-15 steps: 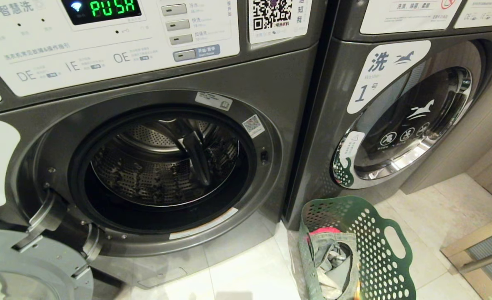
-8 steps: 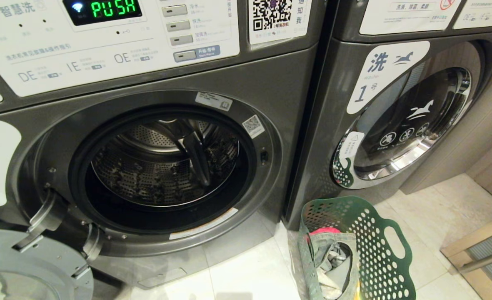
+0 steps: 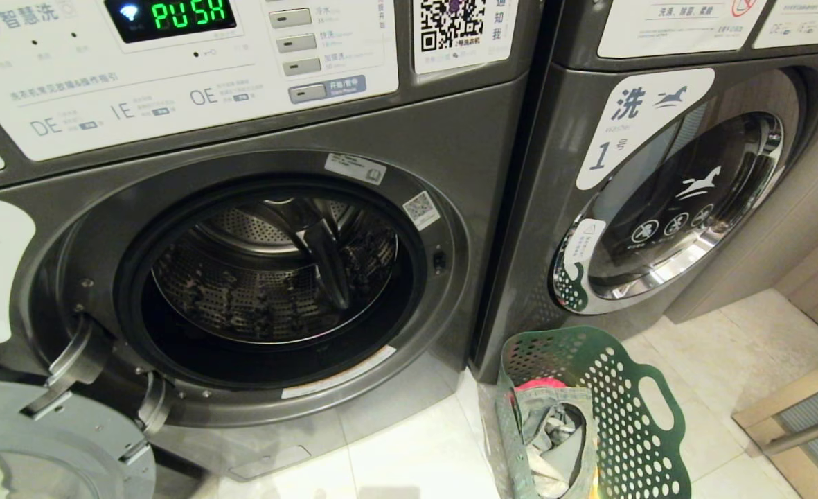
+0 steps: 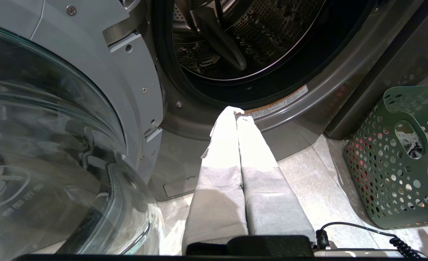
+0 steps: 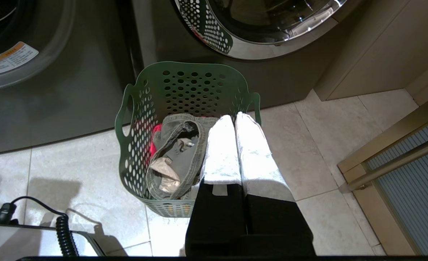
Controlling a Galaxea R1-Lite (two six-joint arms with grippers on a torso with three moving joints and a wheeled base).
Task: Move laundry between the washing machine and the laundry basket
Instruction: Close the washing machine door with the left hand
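Tiled floor is carrying the basket beside the washer, clothes waiting inside it; I'm hovering the closed, empty right pincer above the basket, left pincer closed by the washer, drum looking empty.

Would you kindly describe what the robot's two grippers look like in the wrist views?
The left gripper has two long, flat fingers wrapped in pale whitish-grey covering, mounted on a black base, with a black coiled cable beside it. The right gripper has matching fingers, white-wrapped toward the tips and black nearer the wrist; a black coiled cable runs to a white housing nearby.
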